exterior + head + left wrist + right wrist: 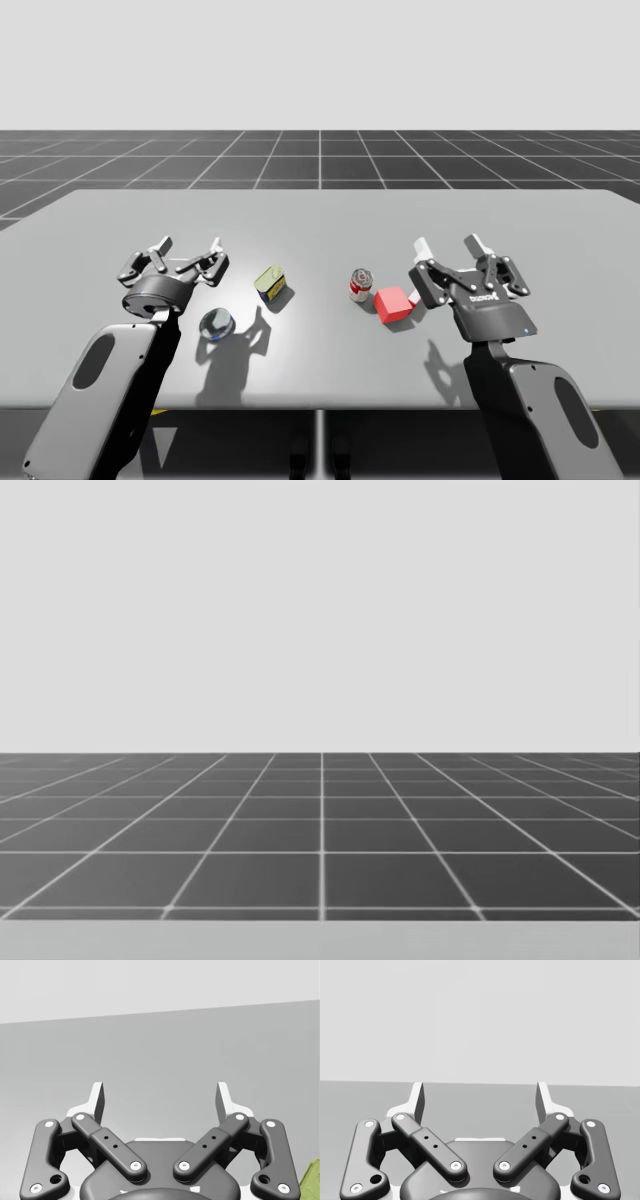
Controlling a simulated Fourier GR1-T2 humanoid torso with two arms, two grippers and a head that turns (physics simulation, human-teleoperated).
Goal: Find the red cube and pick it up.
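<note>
The red cube (395, 304) rests on the grey surface (320, 215), right of centre in the high view. A small red and white can (361, 285) stands upright just beside the cube, on the side toward the middle of the surface. The right end effector (450, 248) is held up above the surface on the opposite side of the cube, clear of it. This end effector is released: in the right wrist view its fingers (418, 1097) stand wide apart with nothing between them.

An olive-green box (270, 283) lies left of centre, well apart from the cube. A round blue-grey object (216, 323) lies nearer the front edge, next to my left arm. The left end effector (188, 250) is likewise released, its fingers (223, 1097) spread over bare surface.
</note>
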